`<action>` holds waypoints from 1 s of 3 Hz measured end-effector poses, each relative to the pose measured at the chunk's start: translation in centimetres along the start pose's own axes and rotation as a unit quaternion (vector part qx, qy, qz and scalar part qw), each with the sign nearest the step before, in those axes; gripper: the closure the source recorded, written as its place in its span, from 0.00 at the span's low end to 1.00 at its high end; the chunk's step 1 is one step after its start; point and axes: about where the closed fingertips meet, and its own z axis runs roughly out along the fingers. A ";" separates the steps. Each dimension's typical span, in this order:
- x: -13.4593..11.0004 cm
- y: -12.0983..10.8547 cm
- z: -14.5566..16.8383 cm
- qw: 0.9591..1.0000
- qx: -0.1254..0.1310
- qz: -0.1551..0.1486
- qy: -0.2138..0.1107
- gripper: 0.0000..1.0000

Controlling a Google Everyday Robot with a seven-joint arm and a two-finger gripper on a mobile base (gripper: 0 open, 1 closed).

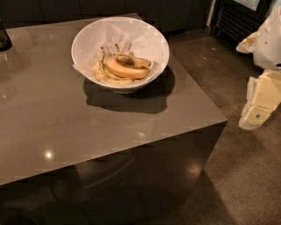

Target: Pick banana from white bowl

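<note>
The white bowl (88, 39) stands on the grey table, at the back middle. Inside it lies the banana (135, 60), pale yellow with dark brown patches, toward the bowl's right side. A smoother orange-yellow banana (123, 70) lies just in front of it and touches it. Limp pale peel strips (103, 72) lie at the left and beneath. My gripper (259, 105) is a cream-white shape at the right edge of the view, off the table, over the floor and far to the right of the bowl. It holds nothing that I can see.
The grey table (66, 118) has its right edge near the bowl and its front edge low in view. A dark object (4, 37) stands at the table's far left edge. Dark cabinets (175, 13) line the back. Brown floor (237, 176) lies to the right.
</note>
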 end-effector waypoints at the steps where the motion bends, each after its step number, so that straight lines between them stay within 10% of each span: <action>1: 0.0 0.0 0.0 1.000 0.000 0.000 0.000 0.00; 3: -3.8 -4.6 0.2 0.999 0.017 0.022 0.036 0.00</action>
